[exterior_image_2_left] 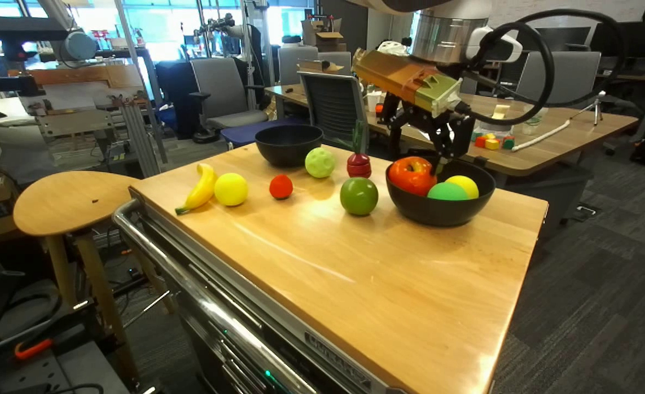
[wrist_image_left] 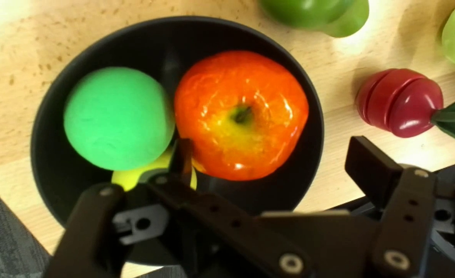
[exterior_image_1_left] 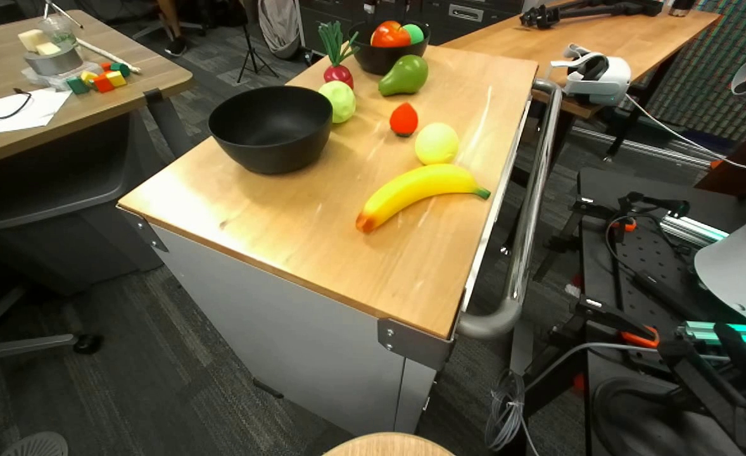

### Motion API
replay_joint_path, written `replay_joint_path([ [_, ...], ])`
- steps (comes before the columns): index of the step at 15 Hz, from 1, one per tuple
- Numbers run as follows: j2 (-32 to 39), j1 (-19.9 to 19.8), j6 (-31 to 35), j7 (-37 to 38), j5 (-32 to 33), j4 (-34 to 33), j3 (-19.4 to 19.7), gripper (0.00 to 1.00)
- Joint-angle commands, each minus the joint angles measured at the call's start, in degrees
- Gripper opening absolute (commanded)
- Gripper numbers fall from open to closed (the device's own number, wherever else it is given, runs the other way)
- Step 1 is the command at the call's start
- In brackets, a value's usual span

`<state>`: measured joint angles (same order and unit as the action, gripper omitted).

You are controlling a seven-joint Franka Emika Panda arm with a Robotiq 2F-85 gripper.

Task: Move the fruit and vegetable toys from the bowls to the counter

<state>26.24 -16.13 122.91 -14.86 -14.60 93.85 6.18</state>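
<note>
One worktop (exterior_image_2_left: 399,290) carries two black bowls (exterior_image_1_left: 275,158) and nine toy foods in all, six set directly on it and three gathered in one bowl (exterior_image_2_left: 437,214). The six are one banana (exterior_image_1_left: 420,187), one yellow ball (exterior_image_1_left: 437,144), one small red piece (exterior_image_1_left: 404,119), one pale green ball (exterior_image_2_left: 320,162), one green pear (exterior_image_1_left: 404,75) and one dark red radish (wrist_image_left: 399,102) with leaves. The three are one red apple (wrist_image_left: 247,143), one green ball (wrist_image_left: 115,116) and a second yellow ball (exterior_image_2_left: 465,185), partly hidden. There is one pincer (wrist_image_left: 275,164) with two fingers (wrist_image_left: 370,170), one metal rail (exterior_image_1_left: 534,202) and one round stool (exterior_image_2_left: 65,197).
</note>
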Motion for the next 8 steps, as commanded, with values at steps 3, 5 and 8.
replay_joint_path([
  [3,-0.03,-0.28,1.88,0.98,1.17,0.62,0.41,1.0],
  [5,0.23,-0.32,2.49,0.91,1.92,0.76,0.71,0.88],
  [8,1.18,-0.38,3.91,1.25,3.2,0.8,1.17,0.75],
])
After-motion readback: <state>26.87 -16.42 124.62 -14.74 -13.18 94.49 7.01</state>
